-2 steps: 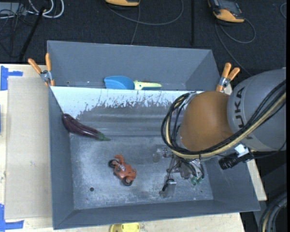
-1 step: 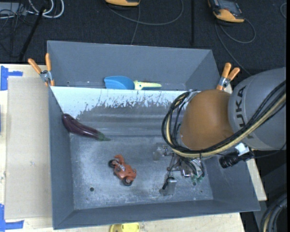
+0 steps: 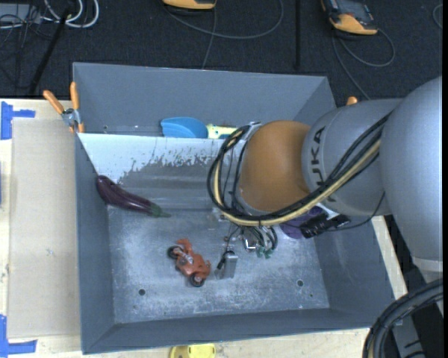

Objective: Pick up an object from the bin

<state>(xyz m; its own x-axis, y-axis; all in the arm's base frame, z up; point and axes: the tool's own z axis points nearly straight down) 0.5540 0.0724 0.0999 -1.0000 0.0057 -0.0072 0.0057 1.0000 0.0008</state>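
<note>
Pincer [image 3: 236,255]: low in the bin [image 3: 149,297] — one cannot tell if it is open or shut.
Toy: small orange-red toy [image 3: 190,262] lies just left of it.
Good way: center over toy, then squeeze gently.

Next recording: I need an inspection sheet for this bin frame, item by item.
Surface: grey metal bin, floor scuffed and speckled pale.
Job's things: small orange-red toy near the floor's middle; purple eggplant-shaped thing by the left wall.
Clutter: blue thing and yellowish thing at the back wall; purple thing partly under the arm.
Grippers: gripper low over the floor, just right of the toy.
Cables: black and yellow cables looped round the orange wrist cover.
Surroundings: dark floor with loose cables behind the bin.
</note>
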